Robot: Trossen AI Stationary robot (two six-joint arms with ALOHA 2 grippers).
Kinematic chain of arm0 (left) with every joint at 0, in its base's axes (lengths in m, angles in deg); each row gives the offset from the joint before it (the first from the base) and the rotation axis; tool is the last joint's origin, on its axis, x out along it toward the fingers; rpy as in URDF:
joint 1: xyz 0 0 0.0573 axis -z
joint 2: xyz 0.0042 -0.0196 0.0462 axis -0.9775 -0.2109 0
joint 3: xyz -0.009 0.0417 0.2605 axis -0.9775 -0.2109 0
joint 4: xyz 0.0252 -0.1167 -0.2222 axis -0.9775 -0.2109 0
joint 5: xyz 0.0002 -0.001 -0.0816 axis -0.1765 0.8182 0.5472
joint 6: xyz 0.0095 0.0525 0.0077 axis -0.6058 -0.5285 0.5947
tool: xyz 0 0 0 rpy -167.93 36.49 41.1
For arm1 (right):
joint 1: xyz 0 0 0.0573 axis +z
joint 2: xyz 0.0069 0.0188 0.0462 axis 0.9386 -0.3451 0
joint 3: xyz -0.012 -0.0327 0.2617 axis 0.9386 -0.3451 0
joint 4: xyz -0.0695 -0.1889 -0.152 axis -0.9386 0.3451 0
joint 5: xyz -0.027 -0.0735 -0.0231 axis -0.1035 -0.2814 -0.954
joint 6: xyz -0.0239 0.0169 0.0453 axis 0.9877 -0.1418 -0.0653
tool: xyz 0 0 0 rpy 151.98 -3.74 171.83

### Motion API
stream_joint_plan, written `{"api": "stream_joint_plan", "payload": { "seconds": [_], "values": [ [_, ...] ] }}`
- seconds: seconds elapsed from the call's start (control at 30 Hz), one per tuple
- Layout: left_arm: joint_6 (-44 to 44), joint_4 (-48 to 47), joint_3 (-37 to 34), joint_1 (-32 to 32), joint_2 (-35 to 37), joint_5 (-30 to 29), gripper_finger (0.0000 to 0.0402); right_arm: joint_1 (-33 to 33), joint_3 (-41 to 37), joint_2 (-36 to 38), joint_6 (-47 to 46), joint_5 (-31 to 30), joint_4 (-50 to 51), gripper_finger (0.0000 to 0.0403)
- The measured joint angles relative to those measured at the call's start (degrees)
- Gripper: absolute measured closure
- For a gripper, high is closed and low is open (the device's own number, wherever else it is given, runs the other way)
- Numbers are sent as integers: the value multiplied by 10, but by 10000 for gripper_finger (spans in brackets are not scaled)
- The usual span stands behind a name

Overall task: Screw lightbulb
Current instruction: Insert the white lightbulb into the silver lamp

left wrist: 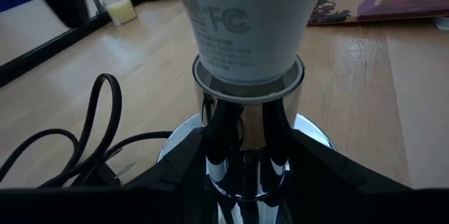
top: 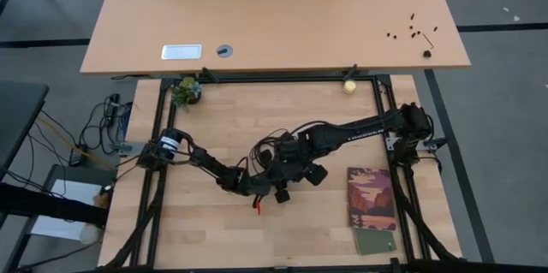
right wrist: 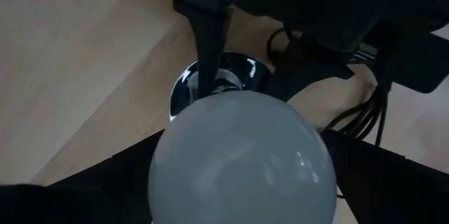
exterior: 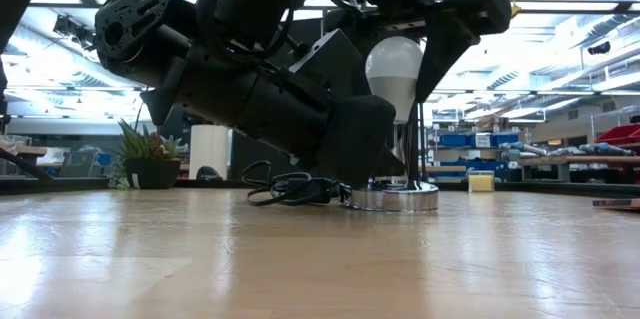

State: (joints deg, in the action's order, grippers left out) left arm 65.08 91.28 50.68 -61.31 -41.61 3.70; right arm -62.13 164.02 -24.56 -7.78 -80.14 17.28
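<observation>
- The lightbulb (exterior: 393,67), smooth matte white and pear-shaped, stands upright with its narrow neck down in the socket at the middle of the pale wooden plank desk (top: 205,230).
- In the left wrist view, grey print on the bulb's neck (left wrist: 242,27) includes the letters "FC"; the small lines beneath it cannot be read.
- The socket (left wrist: 245,147) is polished, mirror-like silver metal: a round collar on a slim stem, rising from a flat round base disc (exterior: 400,197).
- A thin black rubbery cord (left wrist: 77,140) loops loosely on the wood just beside the disc.
- The left gripper (left wrist: 245,182) is low at the socket; its dark jaws sit narrowly on either side of the silver stem, gripping it.
- The right gripper (right wrist: 242,168) hangs directly over the bulb; its dark jaws stand wide on either side of the bulb's rounded dome, and it cannot be told whether they touch it.
- A rectangular booklet (top: 371,198) with a purple and orange landscape cover lies flat toward the right side of the desk, with a small dull green card (top: 376,241) touching its near edge.
- A small potted green plant (top: 186,91) sits at the far left corner, and a small yellowish candle (top: 349,86) at the far right corner.
- Beyond lies a second, smoother tan desk (top: 282,16) carrying a flat white rectangular plate (top: 181,51) and scattered small black pieces (top: 415,29).
</observation>
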Motion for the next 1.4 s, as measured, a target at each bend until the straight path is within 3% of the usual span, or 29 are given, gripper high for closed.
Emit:
{"api": "stream_joint_plan", "payload": {
  "seconds": [0.27, 0.63, 0.8, 1.0, 1.23, 1.4],
  "values": [
    [0, 1, 0, 0, 0, -1, 223, 2, 1, -14, -2, 9, 7, 43],
    [1, 1, 1, 0, 0, -3, 223, 9, 1, -27, -46, -7, 1, 156],
    [1, 2, 1, 0, 0, -2, 223, 9, 1, -27, -89, -7, 2, 157],
    [0, 2, 1, 0, 0, -3, 223, 4, 1, -27, -188, -6, -1, 128],
    [-8, 3, 1, 2, 0, -2, 223, -5, 1, -27, -332, 19, -3, 151],
    [-10, 3, 1, 3, 0, -2, 223, -4, 1, -27, -428, 19, -9, 139]
  ]
}}
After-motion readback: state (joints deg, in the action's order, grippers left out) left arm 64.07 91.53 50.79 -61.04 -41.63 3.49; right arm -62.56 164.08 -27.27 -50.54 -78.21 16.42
